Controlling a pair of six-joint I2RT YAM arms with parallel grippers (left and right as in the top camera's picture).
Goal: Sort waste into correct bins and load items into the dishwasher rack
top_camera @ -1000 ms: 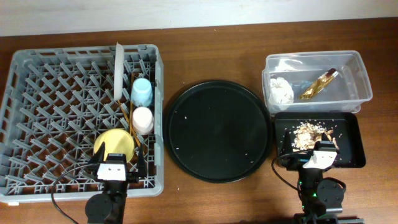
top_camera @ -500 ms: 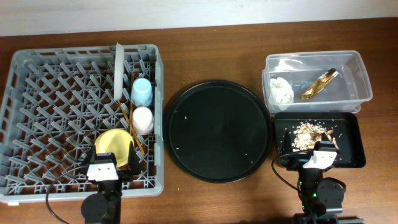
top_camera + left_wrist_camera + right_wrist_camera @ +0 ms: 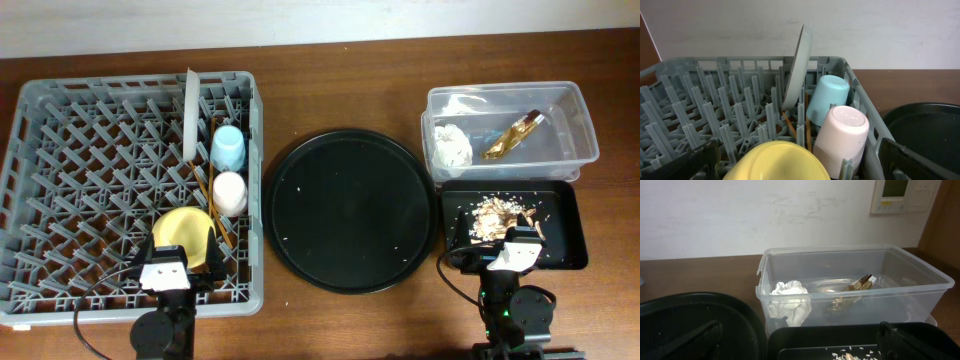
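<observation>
The grey dishwasher rack (image 3: 90, 170) holds the upright plate (image 3: 189, 110), the blue cup (image 3: 228, 147), the pink cup (image 3: 230, 192), the chopsticks (image 3: 208, 195) and the yellow bowl (image 3: 185, 232). My left gripper (image 3: 183, 256) hovers open at the rack's near edge, its fingers (image 3: 700, 160) on either side of the bowl (image 3: 777, 162) without touching it. The clear tub (image 3: 585, 120) holds the napkin (image 3: 450, 146) and the foil wrapper (image 3: 512, 135). Food scraps (image 3: 497, 213) lie in the black rectangular tray (image 3: 560, 215). My right gripper (image 3: 498, 240) is open over that tray's near edge, holding nothing.
A large round black tray (image 3: 350, 210) with a few crumbs lies between the rack and the bins. The tub stands directly behind the rectangular tray. A white wall runs along the table's far edge.
My left gripper has shifted slightly to the left at the rack's near edge, then stopped. The right arm and all objects have stayed still.
</observation>
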